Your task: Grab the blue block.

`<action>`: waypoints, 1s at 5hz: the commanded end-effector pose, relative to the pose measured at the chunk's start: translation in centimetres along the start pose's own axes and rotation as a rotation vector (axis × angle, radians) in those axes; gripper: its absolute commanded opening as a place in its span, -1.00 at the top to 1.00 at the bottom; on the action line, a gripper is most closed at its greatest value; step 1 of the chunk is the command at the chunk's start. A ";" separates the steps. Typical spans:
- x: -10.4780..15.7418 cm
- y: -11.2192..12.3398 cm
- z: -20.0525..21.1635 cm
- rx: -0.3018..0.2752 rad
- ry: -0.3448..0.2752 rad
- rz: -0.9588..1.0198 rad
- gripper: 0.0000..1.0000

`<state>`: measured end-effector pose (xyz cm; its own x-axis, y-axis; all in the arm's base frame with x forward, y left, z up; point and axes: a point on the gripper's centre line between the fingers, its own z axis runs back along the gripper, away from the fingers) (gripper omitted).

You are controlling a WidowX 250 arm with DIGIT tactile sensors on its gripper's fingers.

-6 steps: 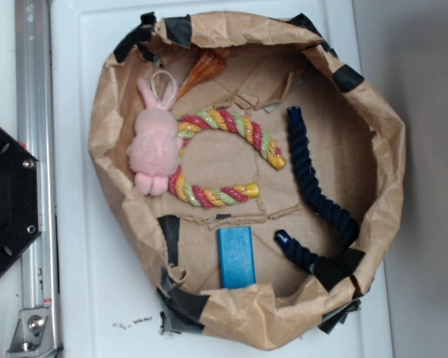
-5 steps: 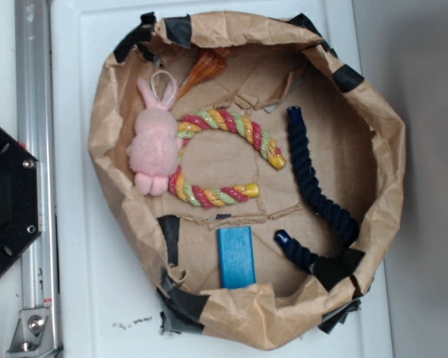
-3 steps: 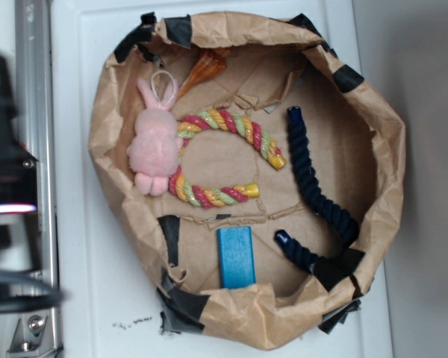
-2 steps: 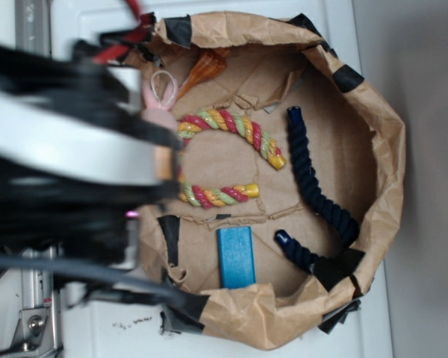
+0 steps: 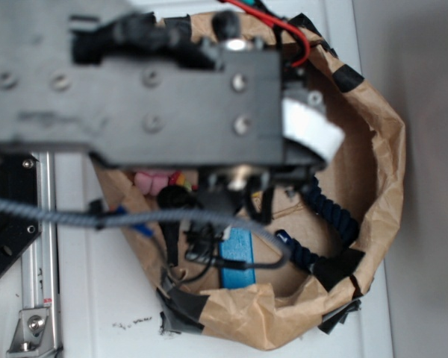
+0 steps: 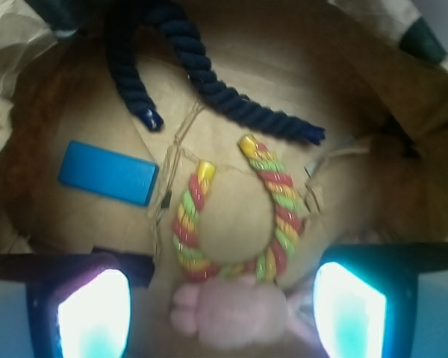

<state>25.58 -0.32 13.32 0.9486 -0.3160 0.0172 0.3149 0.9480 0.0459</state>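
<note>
Blue block lying flat and unheld on the brown paper floor.

The blue block [image 6: 108, 173] is seen in the wrist view as a small, bright sky-blue rectangular piece with smooth flat faces, laid on a broad face with its long axis slightly slanted. It is placed ahead of the gripper [image 6: 222, 307] and off to the left of it, well apart from both fingers. In the exterior view the blue block [image 5: 240, 262] is partly covered by the arm and its cables.

pincer [image 6: 222, 309] wide apart, empty
</note>
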 end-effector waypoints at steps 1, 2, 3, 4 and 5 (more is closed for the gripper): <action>2.9 -2.1 -3.4 0.138 -0.043 -0.316 -1.00; 3.3 -3.6 -5.5 0.080 -0.055 -0.387 -1.00; 2.4 -5.5 -6.8 0.006 -0.052 -0.445 -1.00; 0.8 -8.1 -8.4 -0.025 -0.042 -0.528 -1.00; 0.4 -9.1 -9.6 -0.040 -0.041 -0.621 -1.00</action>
<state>24.16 -7.24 2.96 0.6326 -0.7741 0.0253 0.7741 0.6330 0.0119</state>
